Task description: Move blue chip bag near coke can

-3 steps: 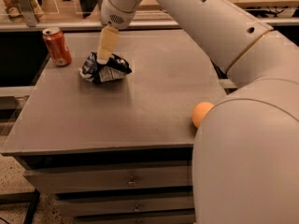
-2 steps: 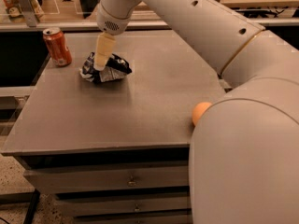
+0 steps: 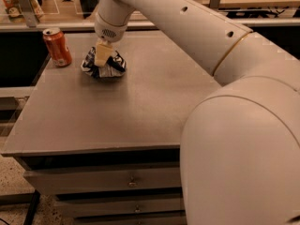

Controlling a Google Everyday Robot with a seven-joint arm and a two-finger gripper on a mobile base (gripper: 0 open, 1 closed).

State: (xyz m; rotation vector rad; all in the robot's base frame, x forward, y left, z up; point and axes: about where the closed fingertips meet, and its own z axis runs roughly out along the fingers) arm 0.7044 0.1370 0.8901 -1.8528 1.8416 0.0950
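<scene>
The blue chip bag, crumpled dark foil with white patches, lies on the far left part of the grey table. The coke can, orange-red with a silver top, stands upright about a can's width to the bag's left, near the table's far left corner. My gripper comes down from the white arm and sits right on top of the bag, covering its middle.
The arm's large white body fills the right and front right of the view and hides that side of the table. Drawers run under the table's front edge. A shelf with items stands behind the can.
My gripper has come down and slightly left onto the bag. The arm's body has swung left and now hides the orange fruit at the right edge. The bag is squeezed a little narrower; the can stays in place.
</scene>
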